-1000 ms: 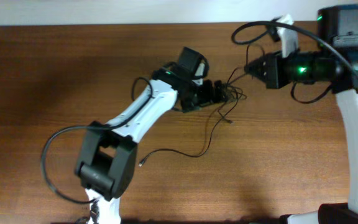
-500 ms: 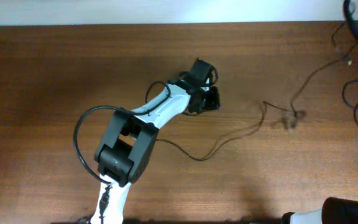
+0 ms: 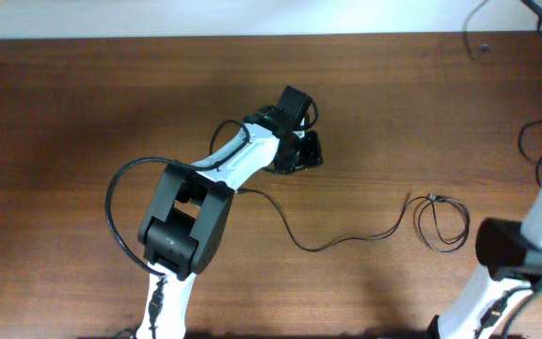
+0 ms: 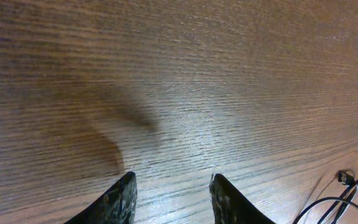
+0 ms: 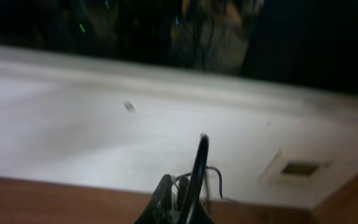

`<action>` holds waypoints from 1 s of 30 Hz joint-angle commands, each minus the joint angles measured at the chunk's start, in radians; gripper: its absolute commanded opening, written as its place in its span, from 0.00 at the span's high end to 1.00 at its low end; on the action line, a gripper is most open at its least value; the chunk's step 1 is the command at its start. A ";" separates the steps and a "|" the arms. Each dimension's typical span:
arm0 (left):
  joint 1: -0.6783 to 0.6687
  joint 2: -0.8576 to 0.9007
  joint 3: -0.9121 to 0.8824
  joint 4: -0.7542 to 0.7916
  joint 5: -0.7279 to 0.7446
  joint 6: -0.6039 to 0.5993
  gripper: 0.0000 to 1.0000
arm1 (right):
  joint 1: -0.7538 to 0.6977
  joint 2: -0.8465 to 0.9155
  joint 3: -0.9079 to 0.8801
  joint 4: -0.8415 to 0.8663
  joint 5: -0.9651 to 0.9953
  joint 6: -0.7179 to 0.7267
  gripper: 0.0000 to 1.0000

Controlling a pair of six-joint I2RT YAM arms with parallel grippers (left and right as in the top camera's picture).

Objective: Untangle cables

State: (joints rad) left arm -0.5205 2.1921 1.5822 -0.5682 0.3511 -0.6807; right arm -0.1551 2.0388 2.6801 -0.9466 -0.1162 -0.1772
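Left end effector [image 4: 173, 179] hangs over bare wood near the middle of the worktop [image 3: 83, 113]. Its fingers [image 4: 122, 198] are partway apart and there's nothing between them.

Two cables lie flat on the worktop, one at the right edge. The other starts close to the left arm [image 3: 243, 160], dips toward the near edge, then runs off to the right and ends in a small loose loop [image 3: 442, 224] just beside the right arm [image 3: 506, 247]. In the left wrist view we only catch a bit of it in the bottom right corner: a small plug [image 4: 347, 178] and a bit of curved cord, well apart from the fingers.

Right end effector [image 5: 176, 186] doesn't show up in the overhead shot at all. Its own wrist view is pretty blurry, but the fingers look pinched tight together and a thin black cord [image 5: 201, 158] sticks up from between them. So we'd say it's clamped on that one, up off the wood with a pale wall behind it.
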 commanded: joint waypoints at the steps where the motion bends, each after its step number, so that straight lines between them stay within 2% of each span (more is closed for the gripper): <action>1: 0.000 0.007 0.005 -0.040 0.007 0.001 0.60 | -0.011 0.184 -0.022 -0.045 0.098 0.074 0.96; 3: 0.000 0.007 0.005 -0.064 0.007 0.001 0.60 | -0.011 0.303 -0.022 -0.118 0.220 0.160 0.96; 7: 0.000 0.007 0.005 -0.105 0.007 0.001 0.59 | -0.011 0.473 -0.023 -0.222 0.222 0.219 0.96; 8: 0.000 0.007 0.005 -0.111 0.007 0.001 0.54 | -0.011 0.474 -0.022 -0.224 0.222 0.220 0.88; 9: 0.000 0.007 0.005 -0.111 0.007 0.001 0.47 | -0.014 0.458 -0.017 -0.228 0.222 0.220 0.41; 10: 0.000 0.007 0.005 -0.119 0.007 0.045 0.01 | -0.039 0.399 -0.017 -0.241 0.223 0.220 0.07; 11: 0.011 0.006 0.011 -0.149 0.007 0.114 0.01 | -0.052 0.361 -0.016 -0.256 0.233 0.220 0.01; 12: 0.027 0.006 0.030 -0.192 0.006 0.116 0.01 | -0.058 0.335 -0.015 -0.262 0.245 0.220 0.01; 14: 0.110 0.005 0.148 -0.381 -0.050 0.127 0.01 | -0.077 0.209 -0.015 -0.290 0.272 0.220 0.01; 16: 0.191 0.005 0.318 -0.566 -0.064 0.214 0.01 | -0.068 0.070 -0.015 -0.331 0.272 0.244 0.01; 18: 0.236 0.003 0.500 -0.739 -0.192 0.235 0.01 | -0.047 -0.048 -0.015 -0.473 0.267 0.329 0.02; 21: 0.242 -0.043 0.610 -0.881 -0.316 0.283 0.01 | -0.039 -0.140 -0.015 -0.576 0.231 0.381 0.02; 23: 0.242 -0.217 0.611 -0.885 -0.404 0.283 0.01 | -0.039 -0.216 -0.015 -0.608 0.179 0.380 0.02; 25: 0.238 -0.400 0.611 -0.893 -0.431 0.283 0.01 | -0.039 -0.280 -0.015 -0.642 0.169 0.381 0.01; 27: 0.203 -0.658 0.596 -0.933 -0.591 0.253 0.01 | -0.039 -0.339 -0.015 -0.687 0.143 0.381 0.01; 29: 0.182 -0.836 0.494 -0.903 -0.659 0.248 0.01 | -0.039 -0.367 -0.015 -0.714 0.101 0.381 0.01; 30: 0.183 -0.970 0.348 -0.832 -0.659 0.248 0.01 | -0.039 -0.377 -0.015 -0.740 0.088 0.381 0.01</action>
State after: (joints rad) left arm -0.3305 1.4319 2.1433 -1.4750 -0.2039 -0.4156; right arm -0.1989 1.6817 2.6629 -1.6547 0.0265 0.1917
